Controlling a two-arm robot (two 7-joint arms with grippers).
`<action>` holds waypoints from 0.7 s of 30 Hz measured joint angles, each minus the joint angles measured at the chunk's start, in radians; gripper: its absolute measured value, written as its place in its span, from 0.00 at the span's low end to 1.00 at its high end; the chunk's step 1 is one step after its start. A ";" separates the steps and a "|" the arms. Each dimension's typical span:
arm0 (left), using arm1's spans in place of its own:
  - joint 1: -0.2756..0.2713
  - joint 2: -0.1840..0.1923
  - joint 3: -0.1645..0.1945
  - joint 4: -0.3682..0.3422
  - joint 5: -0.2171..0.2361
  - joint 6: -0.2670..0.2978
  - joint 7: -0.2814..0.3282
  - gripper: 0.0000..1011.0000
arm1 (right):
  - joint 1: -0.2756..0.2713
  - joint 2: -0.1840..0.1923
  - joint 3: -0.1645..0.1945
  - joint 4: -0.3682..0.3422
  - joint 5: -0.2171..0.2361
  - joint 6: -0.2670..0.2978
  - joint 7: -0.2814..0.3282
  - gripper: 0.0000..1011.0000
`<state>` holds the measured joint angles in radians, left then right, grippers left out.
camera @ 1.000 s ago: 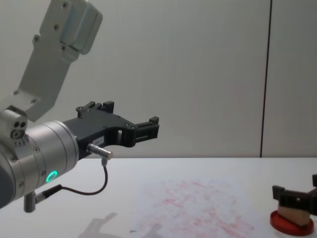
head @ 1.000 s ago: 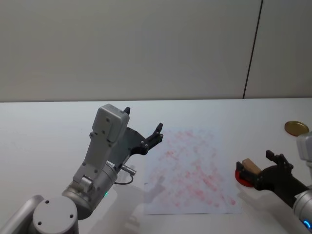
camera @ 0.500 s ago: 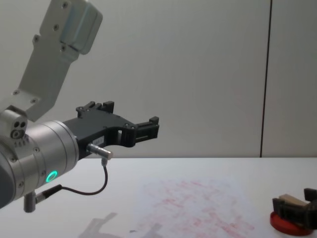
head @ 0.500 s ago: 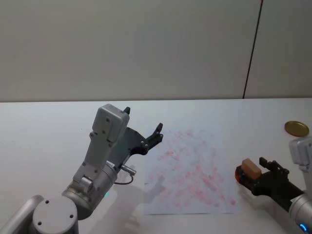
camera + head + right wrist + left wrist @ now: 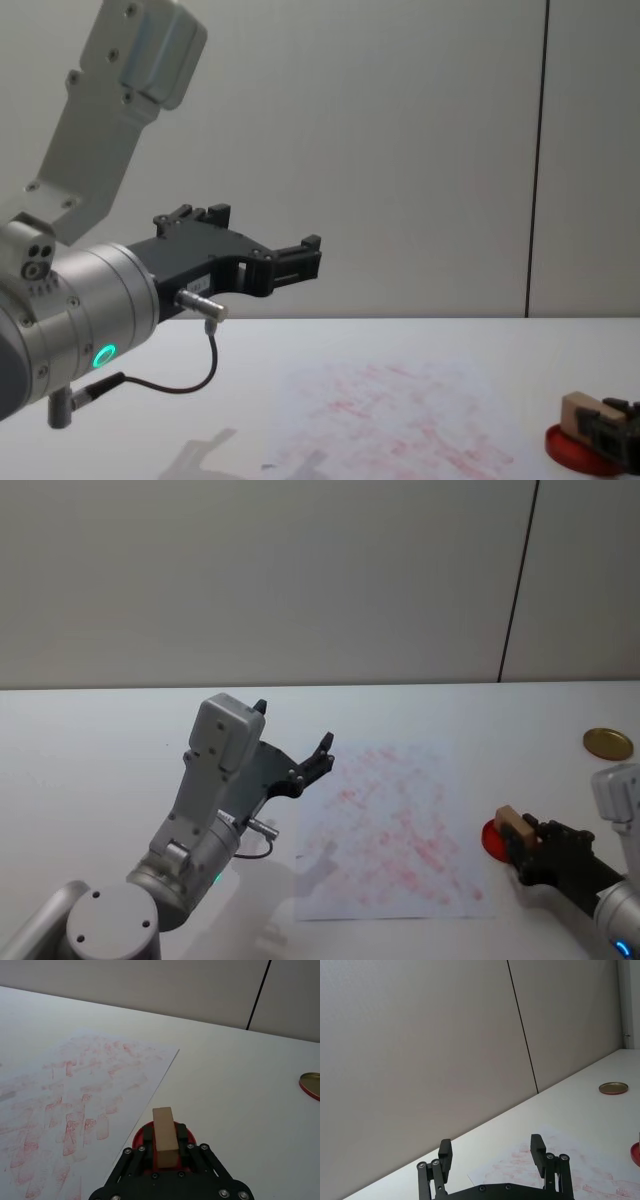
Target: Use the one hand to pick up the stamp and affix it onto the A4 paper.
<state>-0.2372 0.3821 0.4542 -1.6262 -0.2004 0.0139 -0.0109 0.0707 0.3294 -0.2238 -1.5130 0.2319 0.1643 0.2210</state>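
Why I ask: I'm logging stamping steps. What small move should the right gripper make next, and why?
Probably lift straight up a little. The right gripper has its jaws closed on the stamp, whose bottom sits at the red ink pad, beside the A4 paper, so it must clear the pad before crossing over.
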 joint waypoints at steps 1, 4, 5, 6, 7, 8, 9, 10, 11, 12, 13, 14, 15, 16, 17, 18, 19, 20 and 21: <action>0.000 0.000 0.000 0.000 0.000 0.000 0.000 0.98 | 0.000 0.000 0.000 0.000 0.000 -0.001 0.000 0.31; 0.000 0.000 0.000 0.000 0.000 0.000 0.000 0.98 | 0.000 0.001 0.001 0.001 -0.003 -0.007 0.001 0.23; 0.000 0.000 0.000 0.000 0.000 0.000 0.000 0.98 | 0.000 0.001 0.001 0.001 -0.004 -0.009 0.001 0.22; 0.000 0.000 0.000 0.000 0.000 0.000 0.000 0.98 | 0.000 0.001 0.002 0.001 -0.006 -0.014 0.001 0.22; 0.000 0.000 0.000 0.000 0.000 0.000 0.000 0.98 | 0.000 0.002 0.002 0.001 -0.007 -0.018 0.001 0.22; 0.000 0.000 0.000 0.000 0.000 0.000 0.000 0.98 | 0.000 0.002 0.002 0.000 -0.008 -0.021 0.001 0.22; 0.000 0.000 0.000 0.000 0.000 0.000 0.000 0.98 | 0.000 0.002 0.003 -0.002 -0.010 -0.028 0.001 0.22; 0.000 0.000 0.000 0.000 0.000 0.000 0.000 0.98 | 0.000 0.003 0.003 -0.005 -0.012 -0.031 0.001 0.22; 0.000 0.000 0.000 0.000 0.000 0.000 0.000 0.98 | 0.000 0.003 0.003 -0.007 -0.013 -0.036 0.002 0.22; 0.000 0.000 0.000 0.000 0.000 0.000 0.000 0.98 | 0.000 0.003 0.003 -0.013 -0.016 -0.044 0.004 0.22; 0.000 0.000 0.000 0.000 0.000 0.000 0.000 0.98 | 0.000 0.003 0.003 -0.015 -0.017 -0.048 0.006 0.22; 0.000 0.000 0.000 0.000 0.000 0.000 0.000 0.98 | 0.000 0.003 0.003 -0.017 -0.019 -0.052 0.008 0.22; 0.000 0.000 0.000 0.000 0.000 0.000 0.000 0.98 | 0.001 0.003 0.003 -0.020 -0.020 -0.055 0.010 0.22; 0.000 0.000 0.000 0.000 0.000 0.000 0.000 0.98 | 0.002 0.002 0.002 -0.026 -0.022 -0.063 0.015 0.22; 0.000 0.000 0.000 0.000 0.000 0.000 0.000 0.98 | 0.003 0.001 0.001 -0.029 -0.023 -0.065 0.019 0.22; 0.000 0.000 0.000 0.000 0.000 0.000 0.000 0.98 | 0.004 0.001 0.000 -0.032 -0.024 -0.067 0.022 0.22; 0.000 0.000 0.000 0.000 0.000 0.000 0.000 0.98 | 0.007 -0.001 -0.002 -0.039 -0.025 -0.071 0.031 0.22; 0.000 0.000 0.000 0.000 0.000 0.000 0.000 0.98 | 0.008 -0.003 -0.003 -0.041 -0.025 -0.073 0.036 0.22; 0.000 0.000 0.000 0.000 0.000 0.000 0.000 0.98 | 0.011 -0.005 -0.005 -0.046 -0.025 -0.075 0.046 0.22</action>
<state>-0.2372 0.3821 0.4542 -1.6262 -0.2004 0.0139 -0.0110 0.0821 0.3240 -0.2291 -1.5591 0.2068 0.0896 0.2666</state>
